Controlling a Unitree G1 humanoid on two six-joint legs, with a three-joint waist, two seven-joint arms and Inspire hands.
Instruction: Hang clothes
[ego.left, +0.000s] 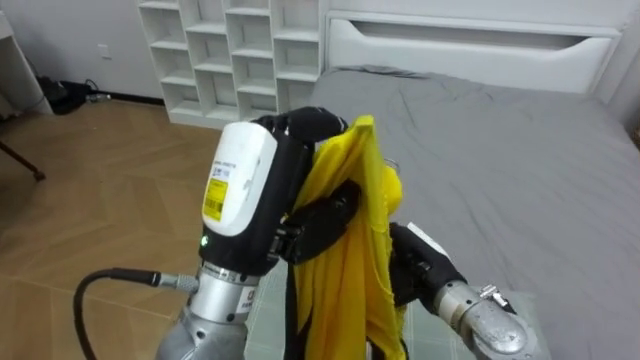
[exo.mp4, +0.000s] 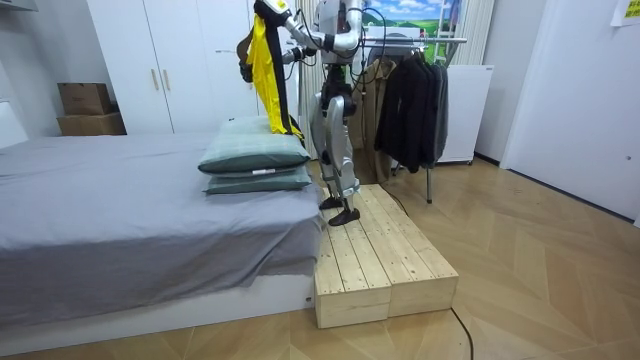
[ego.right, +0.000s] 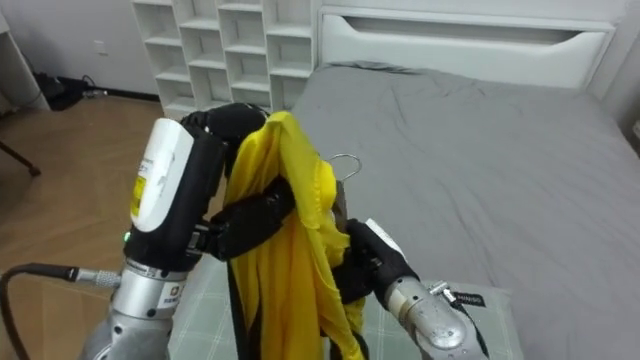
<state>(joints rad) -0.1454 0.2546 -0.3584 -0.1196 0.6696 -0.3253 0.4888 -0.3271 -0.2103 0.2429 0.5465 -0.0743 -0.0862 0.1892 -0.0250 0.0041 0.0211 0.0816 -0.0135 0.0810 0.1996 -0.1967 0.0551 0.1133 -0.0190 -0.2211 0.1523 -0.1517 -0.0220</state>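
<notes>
A yellow garment (ego.left: 350, 260) with dark trim hangs in folds in front of me, held high over the bed's pillows (exo.mp4: 255, 155) in the room view. My left hand (ego.left: 240, 180) is at its left side, dark fingers curled round the bunched cloth near the top. A thin metal hanger hook (ego.right: 347, 162) pokes up just behind the cloth. My right hand (ego.left: 425, 270) comes in from the lower right and presses into the garment's right side. I stand on a wooden platform (exo.mp4: 380, 260) beside the bed.
The grey bed (ego.left: 500, 150) spreads ahead and right, with a white headboard at its far end. White cube shelves (ego.left: 230, 50) stand at the back left. Behind me a clothes rack (exo.mp4: 410, 40) carries dark clothes (exo.mp4: 415, 105). White wardrobes line the far wall.
</notes>
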